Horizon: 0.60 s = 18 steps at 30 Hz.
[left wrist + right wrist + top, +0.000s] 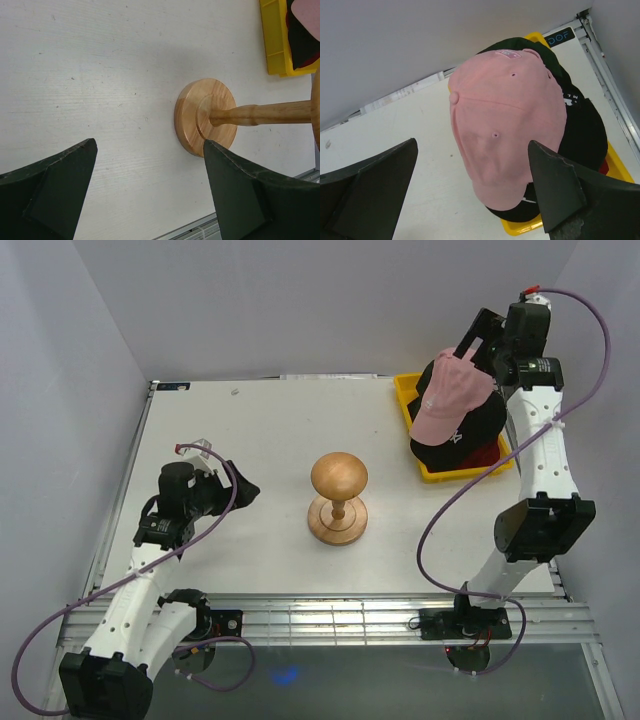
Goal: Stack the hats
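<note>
- Left of the overhead frame: left gripper [238,486] low over the white table [250,420], fingers spread wide, gripping nothing.
- Same gripper in its own wrist view [150,150]: only bare table between the two dark fingers [60,185].
- Centre of the overhead frame: wooden stand [338,498] with a round top, upright on its disc base, well apart from both grippers and bare of caps.
- Right of centre in the left wrist view: the stand's base [205,117], just beyond the fingertips.
- Upper right of the overhead frame: yellow tray [405,390] at the far right part of the table, holding the pile of caps.
- Top of that pile: pink cap [455,400], crown up, resting on a black cap [485,420]; below them a sliver of a red cap [490,453].
- Above the pile: right gripper [468,348], fingers opened wide, clamped on nothing.
- Right wrist view: pink cap [505,130] filling the gap between the spread fingers [472,145]; black cap [585,135] and tray rim [520,227] beneath; cannot tell whether the fingers touch the fabric.
</note>
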Each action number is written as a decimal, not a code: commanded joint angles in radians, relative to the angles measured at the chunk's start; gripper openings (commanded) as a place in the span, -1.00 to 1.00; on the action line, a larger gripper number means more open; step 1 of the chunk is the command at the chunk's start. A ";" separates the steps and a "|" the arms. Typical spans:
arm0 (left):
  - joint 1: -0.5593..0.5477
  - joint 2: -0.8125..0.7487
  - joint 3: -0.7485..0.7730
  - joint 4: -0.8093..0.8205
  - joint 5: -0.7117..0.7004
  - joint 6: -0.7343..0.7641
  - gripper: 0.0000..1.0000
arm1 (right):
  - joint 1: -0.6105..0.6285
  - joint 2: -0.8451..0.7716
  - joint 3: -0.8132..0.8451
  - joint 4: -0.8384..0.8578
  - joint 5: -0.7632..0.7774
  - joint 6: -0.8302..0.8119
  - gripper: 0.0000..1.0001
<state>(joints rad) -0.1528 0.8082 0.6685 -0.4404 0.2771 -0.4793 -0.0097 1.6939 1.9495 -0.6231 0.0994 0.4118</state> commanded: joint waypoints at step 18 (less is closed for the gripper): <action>-0.008 0.009 0.031 0.003 0.002 -0.001 0.96 | 0.232 0.227 0.180 -0.021 0.503 -0.347 0.77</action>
<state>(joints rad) -0.1551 0.8188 0.6685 -0.4408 0.2771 -0.4793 0.1944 1.9247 2.1071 -0.6605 0.4759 0.1287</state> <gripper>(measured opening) 0.979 0.886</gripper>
